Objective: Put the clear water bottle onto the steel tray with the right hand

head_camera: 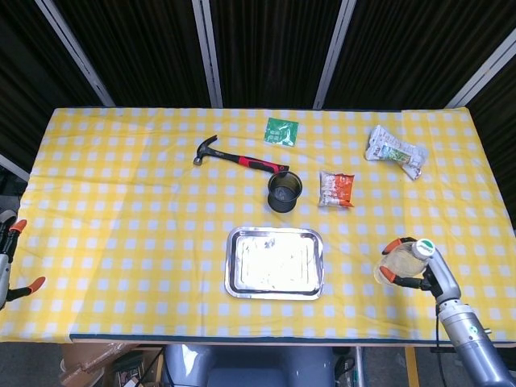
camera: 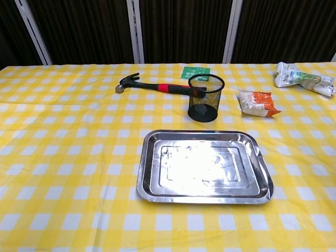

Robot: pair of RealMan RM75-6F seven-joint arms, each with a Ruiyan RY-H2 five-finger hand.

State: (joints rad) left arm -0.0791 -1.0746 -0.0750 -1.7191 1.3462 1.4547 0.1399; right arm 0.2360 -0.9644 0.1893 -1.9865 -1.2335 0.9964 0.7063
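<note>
Two hands show up in the head view, and only the right one has anything in it. The right hand (head_camera: pixel 415 270) sits near the desk's front right corner, fingers wrapped around the clear water bottle (head_camera: pixel 401 262), which lies tilted in the grip with its green-and-white cap end up top. It's well off to the right of the steel tray (camera: pixel 203 166), nowhere touching it. The tray sits flat near the middle of the front edge with nothing on it, just glare off the metal.

The left hand (head_camera: pixel 10 258) is barely in frame off the front left edge of the desk (head_camera: pixel 121 210); fingers look spread apart with nothing in them.

Just behind the tray stands a black mesh cup (camera: pixel 205 97), upright. A hammer (camera: pixel 152 85) with a red-and-black handle lies behind and left of the cup, and a green packet (camera: pixel 195 72) is flat toward the back edge. An orange snack bag (camera: pixel 256 102) lies right of the cup, and a crumpled white bag (camera: pixel 303 79) sits nearer the back right corner.
</note>
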